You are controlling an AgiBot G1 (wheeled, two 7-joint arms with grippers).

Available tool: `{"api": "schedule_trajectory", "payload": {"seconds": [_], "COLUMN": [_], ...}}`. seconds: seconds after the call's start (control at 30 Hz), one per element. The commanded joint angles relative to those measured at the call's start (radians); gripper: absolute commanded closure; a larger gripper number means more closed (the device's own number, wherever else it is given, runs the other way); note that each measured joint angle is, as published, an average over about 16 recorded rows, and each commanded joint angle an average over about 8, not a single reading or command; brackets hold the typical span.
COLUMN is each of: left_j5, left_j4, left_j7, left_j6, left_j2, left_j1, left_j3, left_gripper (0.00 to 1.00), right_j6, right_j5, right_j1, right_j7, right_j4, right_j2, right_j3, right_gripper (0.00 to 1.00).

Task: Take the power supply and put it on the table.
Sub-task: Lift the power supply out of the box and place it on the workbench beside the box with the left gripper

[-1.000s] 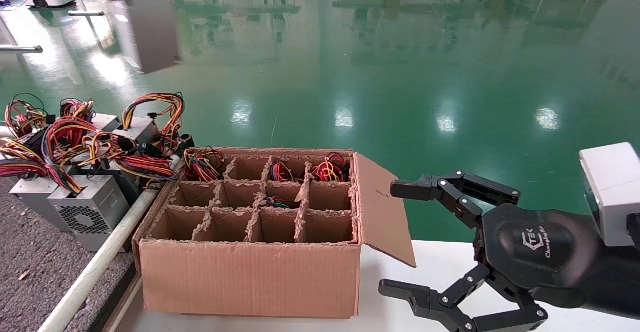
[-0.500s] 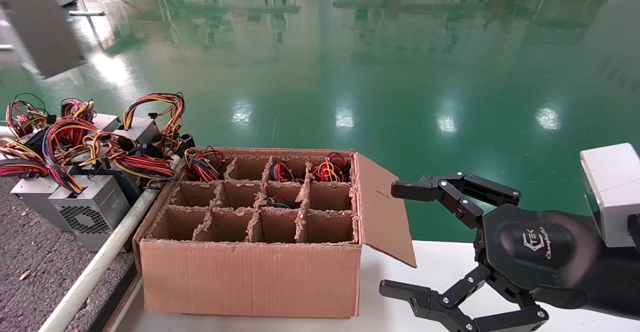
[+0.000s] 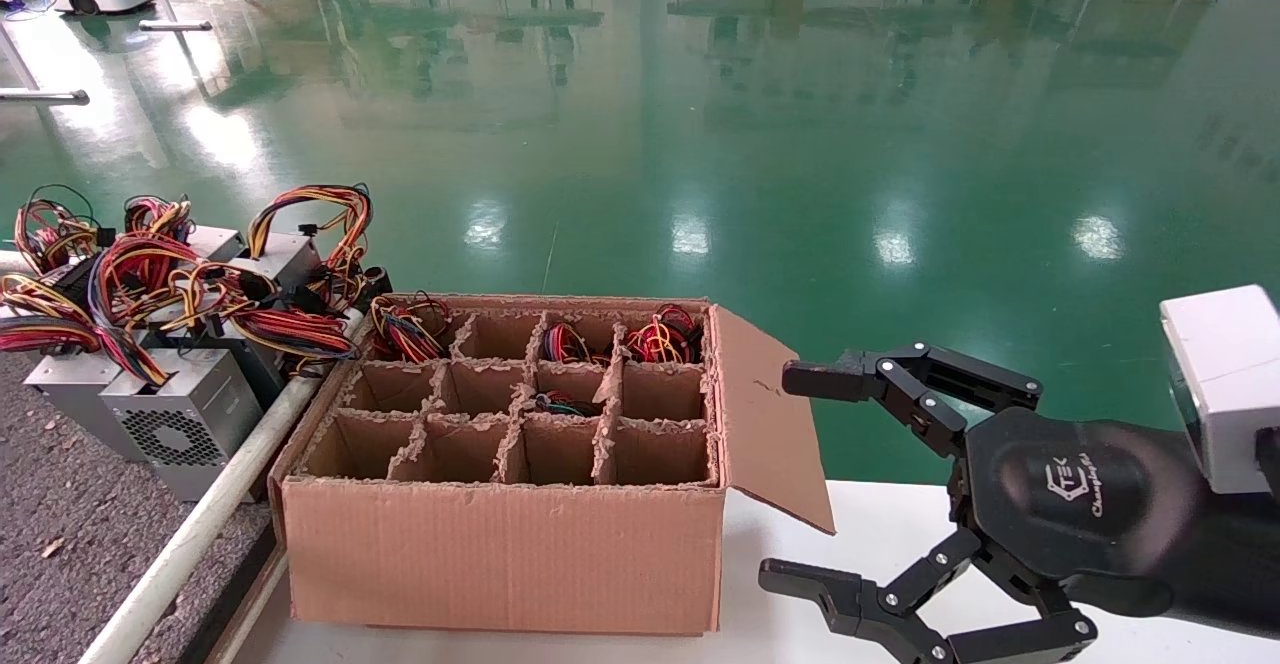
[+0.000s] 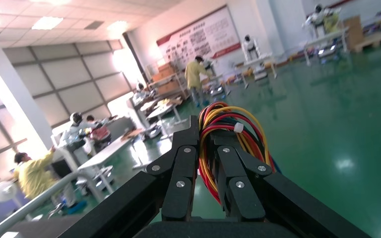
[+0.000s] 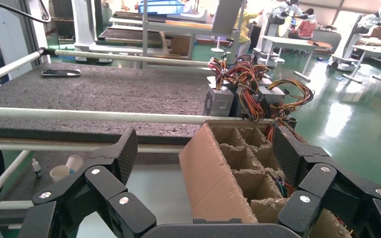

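Observation:
In the left wrist view my left gripper point(image 4: 206, 135) is shut on the power supply's looped bundle of red, yellow and black wires point(image 4: 235, 121), held high over the green floor. Neither this gripper nor its load appears in the head view. In the right wrist view a grey case point(image 5: 228, 15) hangs in the air above the table point(image 5: 104, 89). The table point(image 3: 60, 504) is dark-grey felt with a white tube rail point(image 3: 200, 524), at the left. My right gripper point(image 3: 790, 479) stands open to the right of the cardboard box point(image 3: 500, 544), holding nothing.
Several power supplies with tangled wires point(image 3: 170, 414) stand on the table by the rail. The divided box holds low wire bundles point(image 3: 660, 336) in its back cells, and its side flap point(image 3: 765, 414) juts toward my right gripper. The box sits on a white surface point(image 3: 880, 514).
The grey power supply swung from the upper left of the head view further left, then out of that view. The right arm has not moved.

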Motion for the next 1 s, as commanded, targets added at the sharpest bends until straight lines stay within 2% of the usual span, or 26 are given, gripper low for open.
{"api": "schedule_trajectory", "payload": {"seconds": [0.03, 0.37, 0.7, 1.0], "left_j5": [0.014, 0.066, 0.083, 0.084], "left_j4": [0.001, 0.012, 0.016, 0.016], "left_j7": [-0.003, -0.039, -0.082, -0.083], "left_j6": [0.005, -0.021, -0.027, -0.026], "left_j2": [-0.023, -0.070, -0.076, -0.075], "left_j1": [-0.003, 0.021, 0.073, 0.077], "left_j3": [0.010, 0.046, 0.056, 0.055], "left_gripper": [1.00, 1.00, 1.00, 1.00], "right_j6": [0.000, 0.000, 0.000, 0.000], "right_j5": [0.000, 0.000, 0.000, 0.000], "right_j1": [0.000, 0.000, 0.000, 0.000], "right_j7": [0.000, 0.000, 0.000, 0.000], "right_j4": [0.000, 0.000, 0.000, 0.000], "right_j2": [0.000, 0.000, 0.000, 0.000], "right_j3": [0.000, 0.000, 0.000, 0.000], "right_gripper": [0.00, 0.00, 0.00, 0.00]}}
